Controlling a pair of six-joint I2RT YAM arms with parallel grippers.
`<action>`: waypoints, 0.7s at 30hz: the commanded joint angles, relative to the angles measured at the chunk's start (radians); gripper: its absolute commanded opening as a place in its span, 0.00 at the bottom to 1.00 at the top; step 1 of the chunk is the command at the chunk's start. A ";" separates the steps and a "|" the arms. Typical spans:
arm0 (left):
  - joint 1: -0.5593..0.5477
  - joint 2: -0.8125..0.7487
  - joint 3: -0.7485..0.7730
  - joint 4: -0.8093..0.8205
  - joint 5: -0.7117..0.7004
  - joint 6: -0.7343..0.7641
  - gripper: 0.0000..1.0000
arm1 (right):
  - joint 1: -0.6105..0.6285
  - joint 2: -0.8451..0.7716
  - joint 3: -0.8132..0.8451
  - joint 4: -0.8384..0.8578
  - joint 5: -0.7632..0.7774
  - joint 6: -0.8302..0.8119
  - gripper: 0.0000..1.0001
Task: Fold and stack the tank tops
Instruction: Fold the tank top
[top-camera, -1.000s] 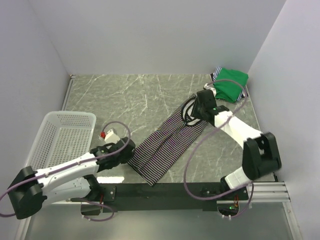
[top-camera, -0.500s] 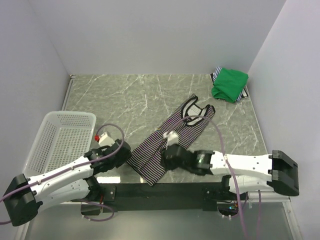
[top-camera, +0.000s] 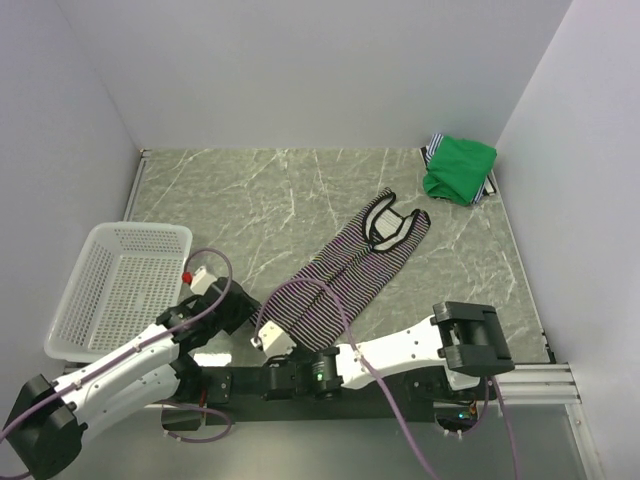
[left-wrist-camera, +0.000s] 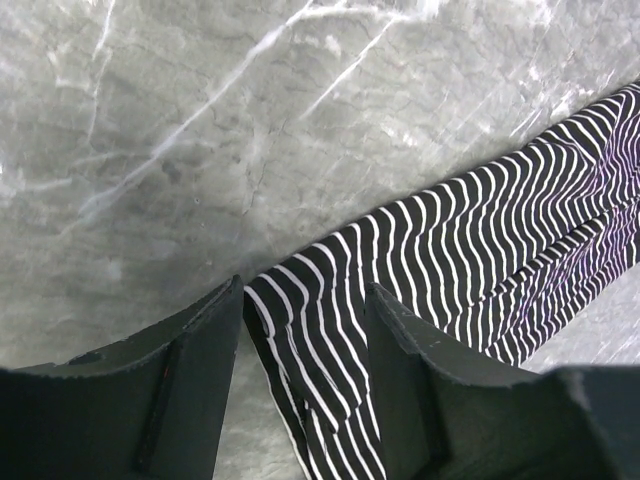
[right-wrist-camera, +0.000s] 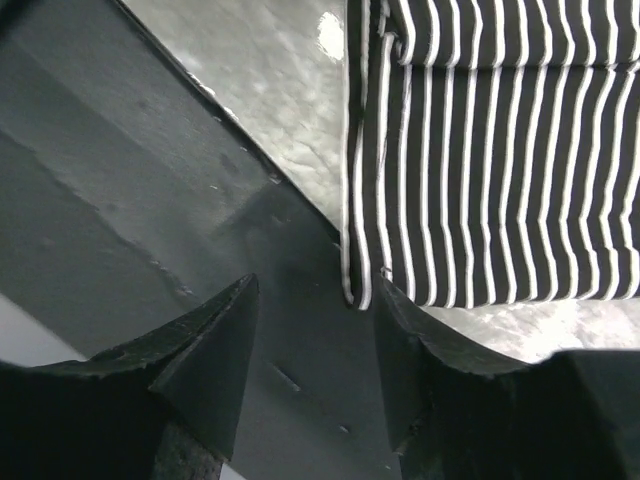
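Desk (top-camera: 300, 190) is grey-green marble with white veins, boxed in by plain pale walls on the left, back and right. A dark mounting rail (top-camera: 390, 380) runs along its near edge.

Striped tank top (top-camera: 345, 275) lies flat on the desk in a long diagonal strip. Its dark-edged straps point to the back right and its hem sits at the near edge, centre. Green tank top (top-camera: 458, 168) is bunched in the back right corner, well apart from it, with a striped edge showing beneath.

Your left arm lies low from the near left corner, reaching diagonally in. Left tool (left-wrist-camera: 305, 300) has its fingers apart, straddling the left corner of the striped hem. I cannot tell if they touch the cloth.

Your right arm is laid out leftwards along the rail. Right tool (right-wrist-camera: 310, 295) has its fingers apart too, over the rail, with the hem's corner sitting between the tips, not clamped.

White mesh basket (top-camera: 120, 285) stands on the left side of the desk, just beside the left arm. You see only its mesh floor through the open top.
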 joint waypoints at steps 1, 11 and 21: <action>0.038 -0.010 -0.008 0.076 0.058 0.081 0.57 | 0.002 0.017 0.058 -0.086 0.076 -0.014 0.57; 0.084 0.081 -0.025 0.157 0.139 0.130 0.48 | -0.003 0.056 0.047 -0.091 0.052 -0.050 0.60; 0.086 0.076 -0.008 0.056 0.102 0.082 0.50 | -0.026 0.060 -0.014 0.002 -0.025 -0.092 0.57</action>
